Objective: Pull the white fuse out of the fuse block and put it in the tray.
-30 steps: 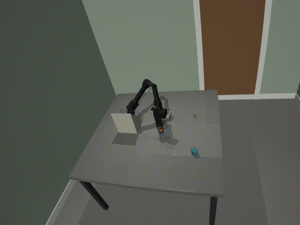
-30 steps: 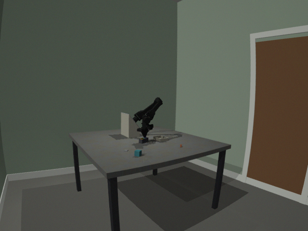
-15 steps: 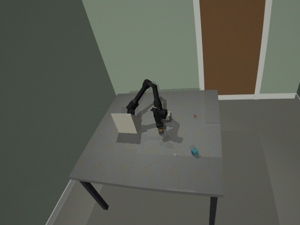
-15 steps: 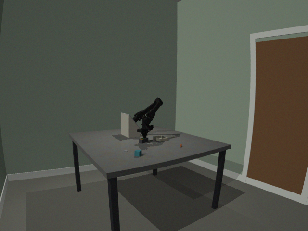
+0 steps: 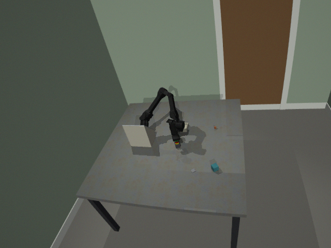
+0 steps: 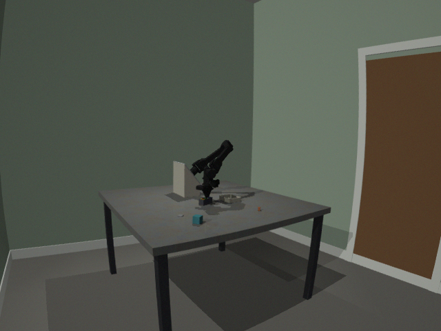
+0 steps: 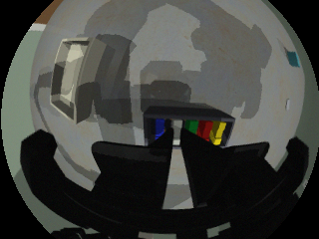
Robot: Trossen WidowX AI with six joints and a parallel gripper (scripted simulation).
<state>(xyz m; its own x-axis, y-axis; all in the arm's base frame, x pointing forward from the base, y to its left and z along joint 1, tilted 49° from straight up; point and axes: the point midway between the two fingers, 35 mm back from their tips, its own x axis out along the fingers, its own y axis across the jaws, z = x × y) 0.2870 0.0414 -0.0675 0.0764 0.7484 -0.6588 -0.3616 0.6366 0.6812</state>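
The tool [image 5: 176, 141] [image 6: 207, 198] [image 7: 175, 131] is closed on the white fuse [image 7: 176, 138], which stands in the fuse block [image 5: 177, 145] [image 6: 205, 201] [image 7: 189, 113]; the tray [image 5: 184, 130] [image 6: 233, 201] [image 7: 82, 90] is near the tool.

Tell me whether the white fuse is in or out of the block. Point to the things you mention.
In: the white fuse [image 7: 176, 125] sits between blue and green in the block [image 7: 189, 113].

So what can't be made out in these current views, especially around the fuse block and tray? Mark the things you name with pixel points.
- Wrist: whether the fingers touch the white fuse [image 7: 176, 125]; they cover its sides.
- Wrist: the lower ends of the fuses, sunk in the fuse block [image 7: 189, 114].
- Top: much of the tray [image 5: 186, 129], behind the arm.
- Exterior: the white fuse, too small and behind the fingers [image 6: 207, 197].
- Exterior: the arm's base, behind the cream panel [image 6: 178, 179].
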